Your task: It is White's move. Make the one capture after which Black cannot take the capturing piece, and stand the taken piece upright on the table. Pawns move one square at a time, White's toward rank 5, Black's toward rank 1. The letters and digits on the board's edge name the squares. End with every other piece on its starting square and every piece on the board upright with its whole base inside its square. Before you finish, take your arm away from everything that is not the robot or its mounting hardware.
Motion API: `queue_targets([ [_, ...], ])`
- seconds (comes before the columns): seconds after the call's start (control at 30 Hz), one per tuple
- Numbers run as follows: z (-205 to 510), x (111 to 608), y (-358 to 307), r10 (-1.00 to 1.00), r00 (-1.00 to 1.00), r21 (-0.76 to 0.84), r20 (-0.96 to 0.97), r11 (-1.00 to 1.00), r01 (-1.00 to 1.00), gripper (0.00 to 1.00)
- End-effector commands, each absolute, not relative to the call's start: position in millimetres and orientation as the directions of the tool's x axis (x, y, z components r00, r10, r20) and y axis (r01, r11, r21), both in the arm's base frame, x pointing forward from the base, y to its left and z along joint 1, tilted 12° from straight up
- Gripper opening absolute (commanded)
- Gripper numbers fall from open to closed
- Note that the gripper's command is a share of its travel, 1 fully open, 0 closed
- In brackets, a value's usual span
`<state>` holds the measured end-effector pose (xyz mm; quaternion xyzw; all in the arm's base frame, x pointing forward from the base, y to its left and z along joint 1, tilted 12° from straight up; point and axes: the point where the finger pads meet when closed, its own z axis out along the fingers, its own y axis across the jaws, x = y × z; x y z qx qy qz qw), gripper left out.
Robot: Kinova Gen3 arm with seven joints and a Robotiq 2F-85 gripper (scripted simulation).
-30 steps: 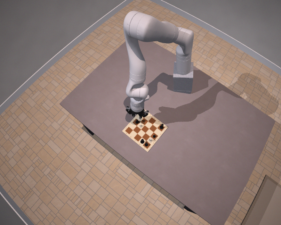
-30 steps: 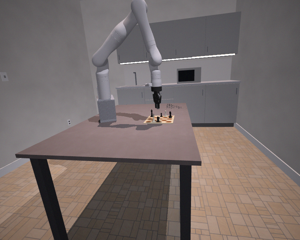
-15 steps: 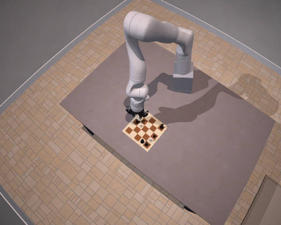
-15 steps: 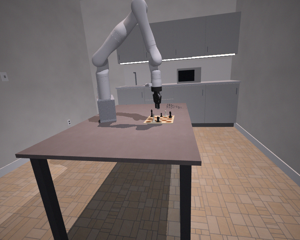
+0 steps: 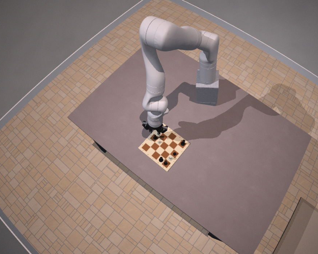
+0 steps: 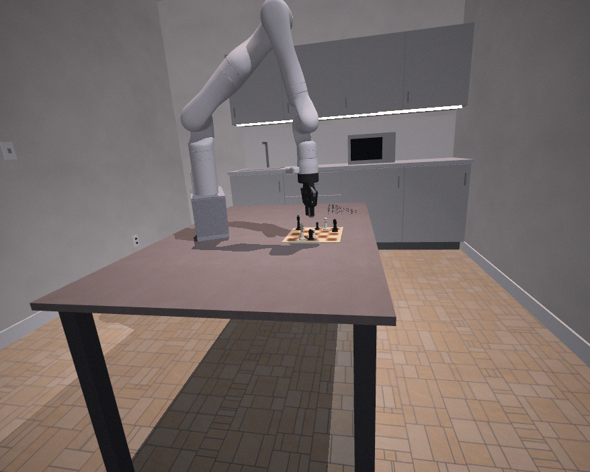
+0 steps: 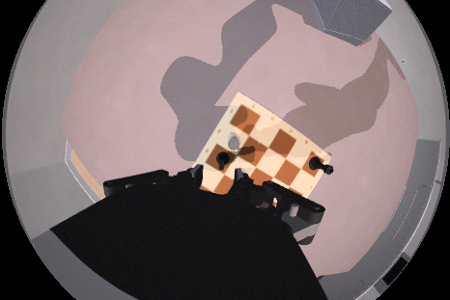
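Note:
The small chessboard (image 5: 163,150) lies on the brown table. At its far corner, toward the arm, a black piece (image 5: 155,136) stands next to a white piece (image 5: 159,141). Another black piece (image 5: 183,142) stands at the right corner. Near the front corner a white piece (image 5: 170,157) stands among three black pieces (image 5: 161,159), (image 5: 165,163), (image 5: 174,153). My gripper (image 5: 158,133) hangs point-down over the far corner, above the pieces, as the exterior view shows (image 6: 309,212). Its fingers are partly drawn in, with a gap and nothing between them. In the wrist view the black piece (image 7: 223,158) sits just ahead of the fingers.
The arm's grey base block (image 5: 207,88) stands at the back of the table. The table's left edge (image 5: 107,148) runs close to the board. Kitchen cabinets (image 6: 386,203) line the wall behind.

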<state>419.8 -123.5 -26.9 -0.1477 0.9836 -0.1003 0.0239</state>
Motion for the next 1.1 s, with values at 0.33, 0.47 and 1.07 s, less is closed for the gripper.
queue_targets([
  [0.33,-46.1,420.4,-127.0,-0.296,-0.955,-0.204,-0.015,0.936,-0.287,0.37],
  [0.47,-50.7,420.8,-128.0,-0.296,-0.955,-0.204,-0.015,0.936,-0.287,0.37],
  [1.07,-65.5,421.8,-131.2,-0.296,-0.955,-0.204,-0.015,0.936,-0.287,0.37],
])
